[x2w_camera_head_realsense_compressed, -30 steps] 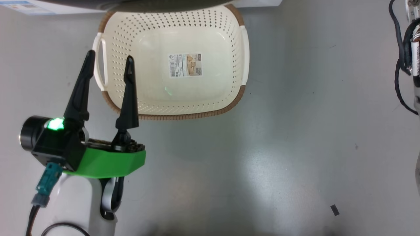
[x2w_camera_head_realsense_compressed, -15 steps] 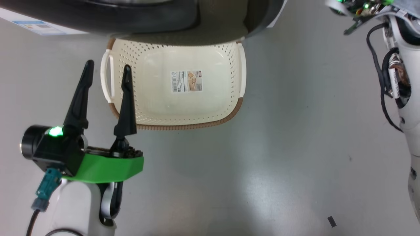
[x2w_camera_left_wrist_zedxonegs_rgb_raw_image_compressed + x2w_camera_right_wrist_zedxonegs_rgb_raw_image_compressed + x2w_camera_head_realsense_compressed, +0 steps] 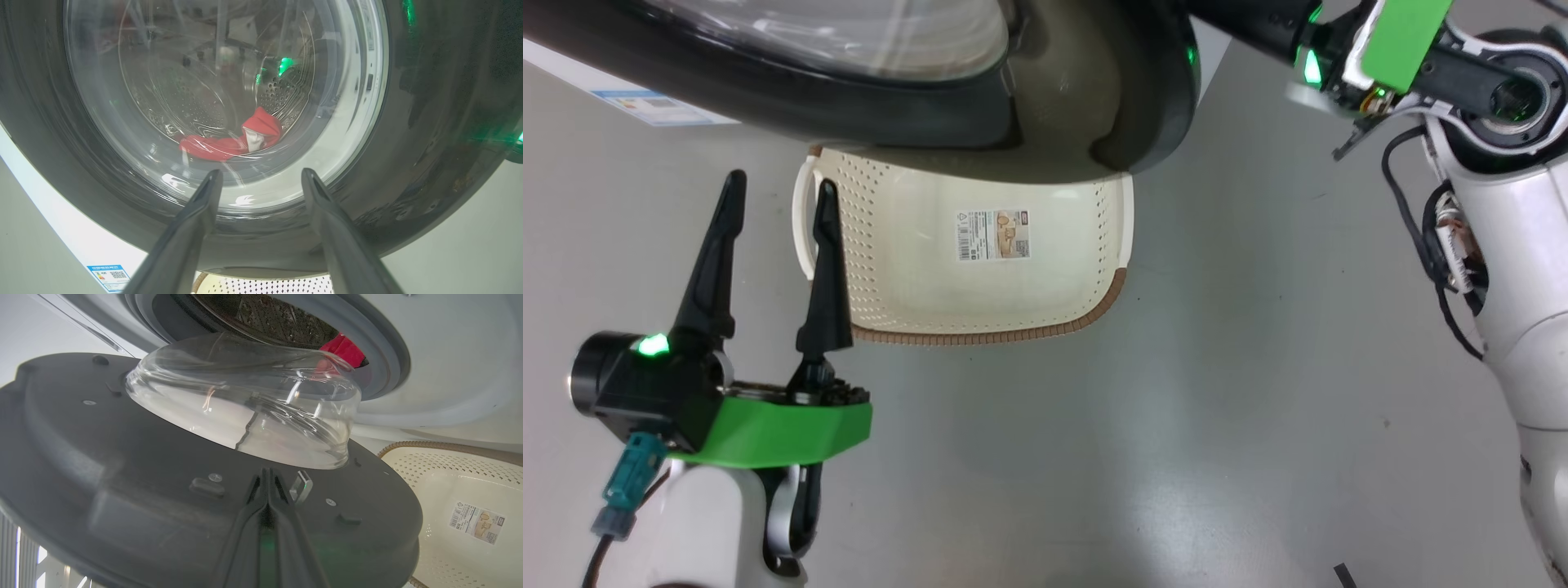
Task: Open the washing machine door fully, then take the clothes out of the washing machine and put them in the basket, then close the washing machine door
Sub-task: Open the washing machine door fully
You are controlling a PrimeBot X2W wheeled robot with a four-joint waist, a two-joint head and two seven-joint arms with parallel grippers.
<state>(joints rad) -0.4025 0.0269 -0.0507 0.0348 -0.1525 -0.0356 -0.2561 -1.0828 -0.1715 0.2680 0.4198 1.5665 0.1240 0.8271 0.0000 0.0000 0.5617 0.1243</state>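
Standing partly open, the washing machine door (image 3: pixel 849 114) overhangs the far part of the basket (image 3: pixel 980 336). The right gripper (image 3: pixel 267 472) has its fingers pressed together, tips against the door's inner face. The left gripper (image 3: pixel 782 181) has its fingers spread apart and holds nothing, near the basket's left handle. The clothes (image 3: pixel 229 143) lie in the washing machine (image 3: pixel 429 355) drum.

The washing machine door (image 3: pixel 433 122) has a glossy black rim around clear, smooth glass. The basket (image 3: pixel 874 261) is perforated cream plastic with a paper label (image 3: pixel 992 235); the clothes (image 3: pixel 220 145) are soft red cloth.
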